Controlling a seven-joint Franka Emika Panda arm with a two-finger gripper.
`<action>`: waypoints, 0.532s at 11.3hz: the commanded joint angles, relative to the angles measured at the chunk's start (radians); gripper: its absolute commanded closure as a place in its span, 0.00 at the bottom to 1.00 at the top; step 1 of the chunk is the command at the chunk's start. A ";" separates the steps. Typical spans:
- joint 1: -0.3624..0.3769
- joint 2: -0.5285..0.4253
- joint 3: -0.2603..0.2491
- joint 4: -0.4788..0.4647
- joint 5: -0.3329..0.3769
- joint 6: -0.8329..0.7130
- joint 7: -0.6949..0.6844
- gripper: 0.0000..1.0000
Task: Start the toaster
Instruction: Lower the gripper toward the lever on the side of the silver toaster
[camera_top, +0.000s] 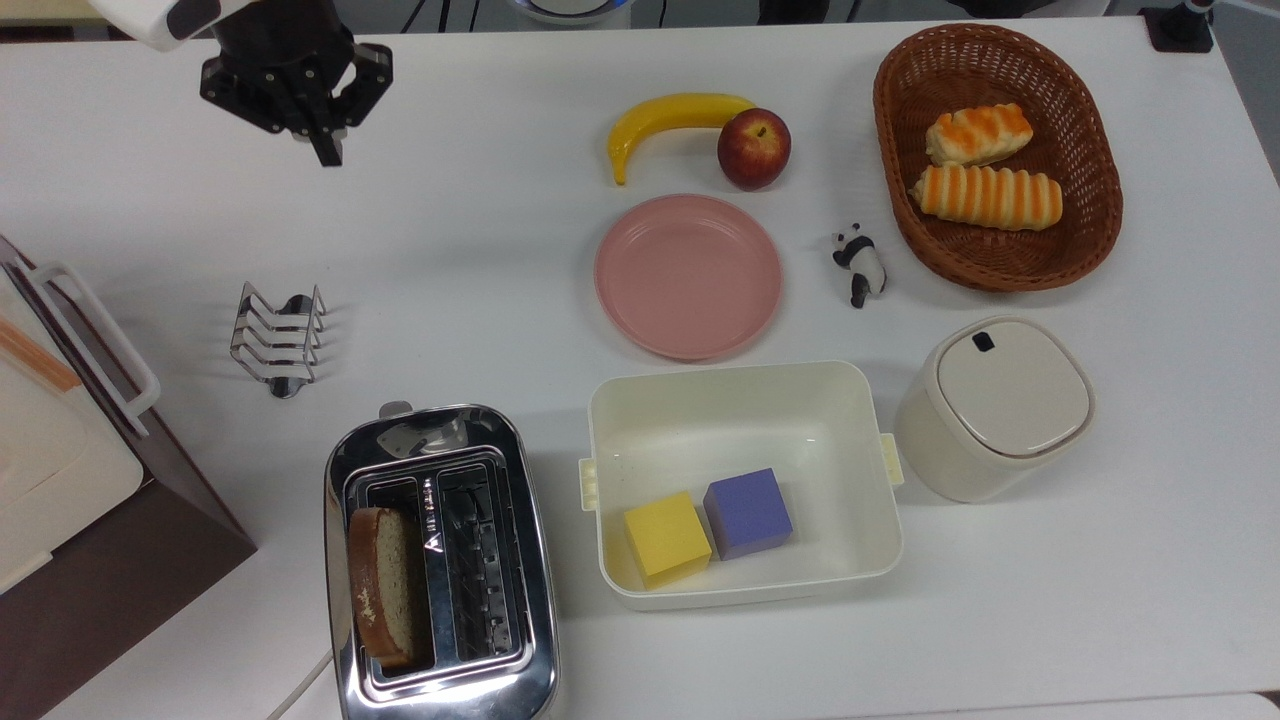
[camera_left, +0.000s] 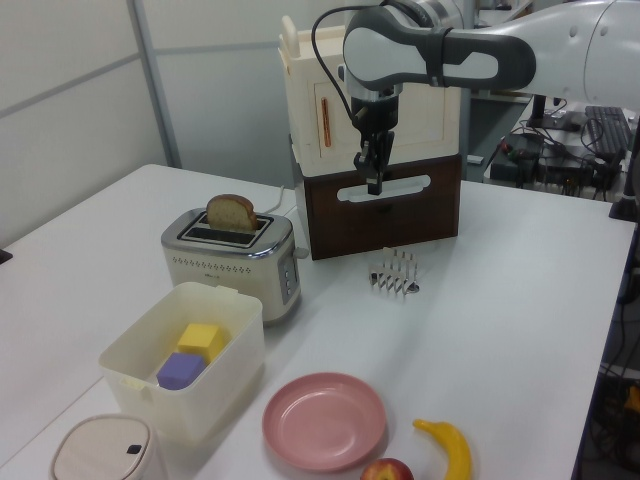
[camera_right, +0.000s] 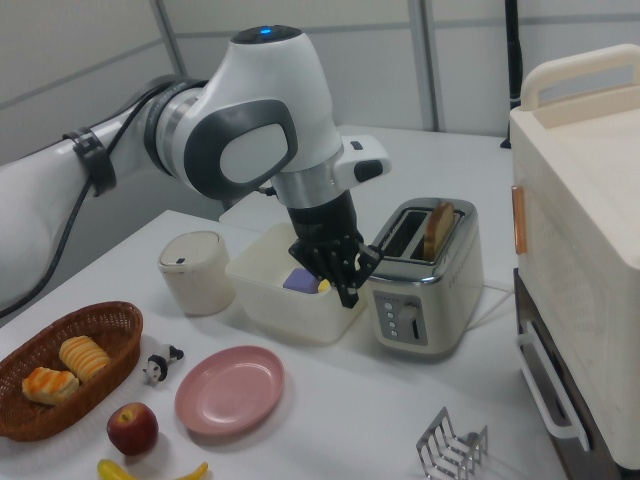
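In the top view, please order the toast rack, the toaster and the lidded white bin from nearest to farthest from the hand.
Hand, shut, at the top view's upper left.
1. Toast rack, below it, left side.
2. Toaster, bottom edge, left of centre.
3. Lidded white bin, the top view's right side.

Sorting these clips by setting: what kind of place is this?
Probably a robotics lab staged as a kitchen: a robot arm over a white table with a toaster, and desks with cables behind.

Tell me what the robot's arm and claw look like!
The arm is fat, rounded and glossy white with dark grey joint patches, plus a small blue light on top. A black cable loops along it. Its claw is black, with thin fingers.
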 joint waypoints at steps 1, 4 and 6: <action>0.006 0.009 -0.003 -0.024 0.052 0.104 -0.015 1.00; 0.008 0.053 -0.003 -0.027 0.109 0.257 -0.025 1.00; 0.009 0.096 -0.001 -0.027 0.112 0.326 -0.021 1.00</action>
